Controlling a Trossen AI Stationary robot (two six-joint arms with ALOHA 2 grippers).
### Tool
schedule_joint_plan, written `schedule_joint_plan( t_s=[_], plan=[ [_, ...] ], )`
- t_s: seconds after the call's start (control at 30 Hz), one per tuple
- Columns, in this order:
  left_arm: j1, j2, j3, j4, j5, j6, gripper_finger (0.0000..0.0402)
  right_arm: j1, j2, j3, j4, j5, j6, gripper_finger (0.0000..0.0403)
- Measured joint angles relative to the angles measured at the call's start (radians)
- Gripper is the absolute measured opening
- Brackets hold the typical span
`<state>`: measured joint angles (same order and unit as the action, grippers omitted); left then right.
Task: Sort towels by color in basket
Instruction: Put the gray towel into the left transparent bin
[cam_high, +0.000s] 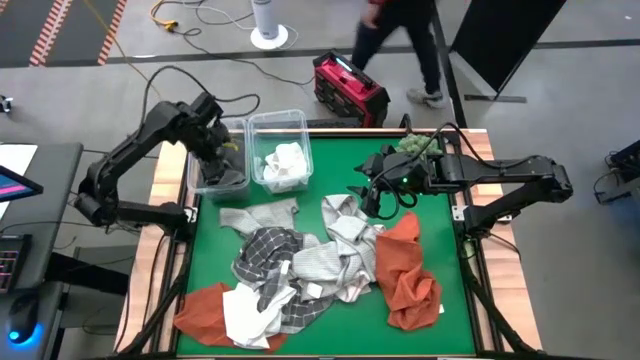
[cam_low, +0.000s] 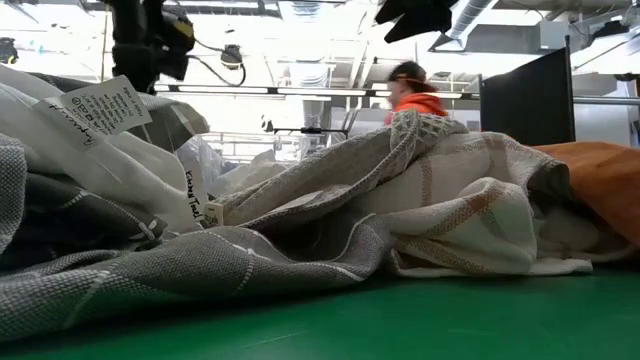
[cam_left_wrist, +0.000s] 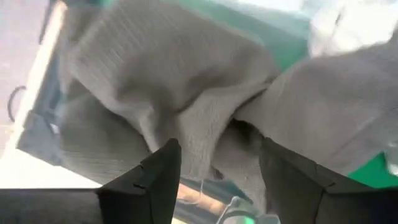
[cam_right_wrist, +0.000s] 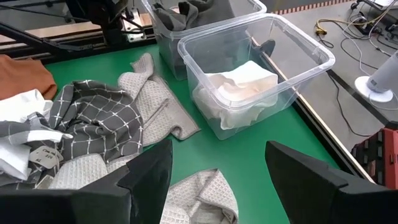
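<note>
High view: the left gripper (cam_high: 222, 150) hangs over the left clear plastic bin (cam_high: 212, 182), fingers spread above a dark grey cloth (cam_left_wrist: 186, 106). The right gripper (cam_high: 368, 192), spread and empty, hovers by the tangled towel pile (cam_high: 300, 265). Risk: overlapping towels lift together, mixing colours.

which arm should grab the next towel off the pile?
Right, probably. The right gripper is open and empty, hovering at the edge of the towel pile. The left gripper is over the left bin, open above a dark grey towel, so it is farther from the pile.
</note>
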<state>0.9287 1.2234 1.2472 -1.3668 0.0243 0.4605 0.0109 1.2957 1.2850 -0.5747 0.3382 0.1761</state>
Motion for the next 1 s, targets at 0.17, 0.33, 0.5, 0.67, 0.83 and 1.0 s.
schedule_joint_plan(
  t_s=[0.17,0.33,0.5,0.67,0.83,1.0],
  plan=[
    [-0.001,0.003,-0.168,0.257,-0.006,-0.024,0.018,0.0,0.0,0.0,0.004,0.0,0.012,0.0285],
    [-0.004,0.045,-0.326,0.534,-0.21,-0.056,0.0156,0.02,0.0,0.0,0.006,0.0,0.067,0.0285],
    [-0.015,0.103,-0.403,0.563,-0.305,-0.024,0.0136,0.046,0.0,0.0,0.008,0.001,0.089,0.0285],
    [-0.07,0.108,-0.414,0.55,-0.371,-0.01,0.0124,0.055,0.0,0.0,0.008,0.003,0.089,0.0285],
    [-0.122,0.063,-0.325,0.462,-0.441,-0.001,0.0123,0.051,0.0,0.0,0.008,0.005,0.079,0.0285],
    [-0.137,0.0,-0.186,0.309,-0.464,0.032,0.0123,0.051,0.0,0.0,0.006,0.005,0.077,0.0285]
  ],
)
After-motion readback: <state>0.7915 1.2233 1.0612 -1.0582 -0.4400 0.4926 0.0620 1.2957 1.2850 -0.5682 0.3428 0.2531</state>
